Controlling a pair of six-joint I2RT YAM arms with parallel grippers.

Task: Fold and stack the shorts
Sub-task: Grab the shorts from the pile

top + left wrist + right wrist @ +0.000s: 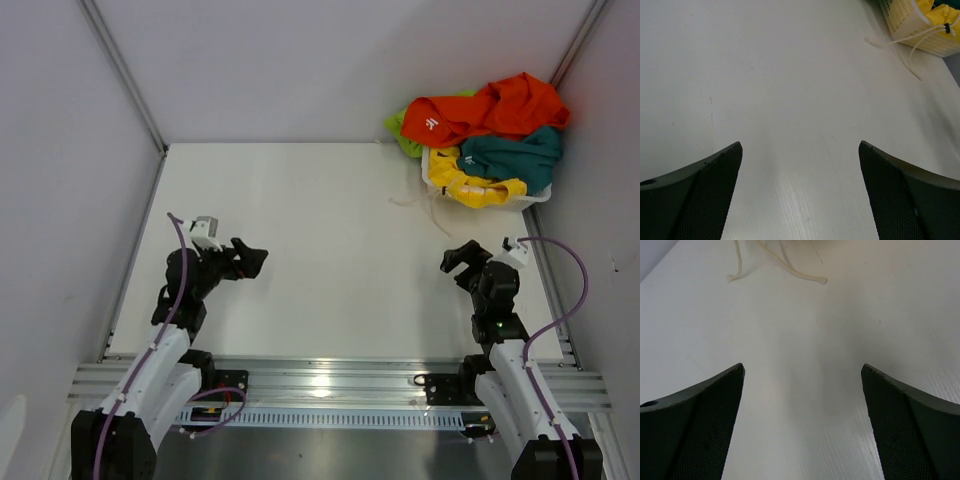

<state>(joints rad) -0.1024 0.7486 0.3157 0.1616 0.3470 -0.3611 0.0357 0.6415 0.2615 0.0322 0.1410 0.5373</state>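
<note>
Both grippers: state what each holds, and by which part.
Nothing is held: the left gripper and the right gripper are open and empty; the bright fabric shorts lie in the white mesh plastic basket.

The desk [320, 250] is viewed whole from high behind its near edge, angled down and forward. Wrist views are taken low and close over the desk, facing forward between the fingers of the left end effector [800, 145] and right end effector [802, 366]. The basket [905, 25] corner and white cords [821, 280] are shared with the overhead view.
</note>
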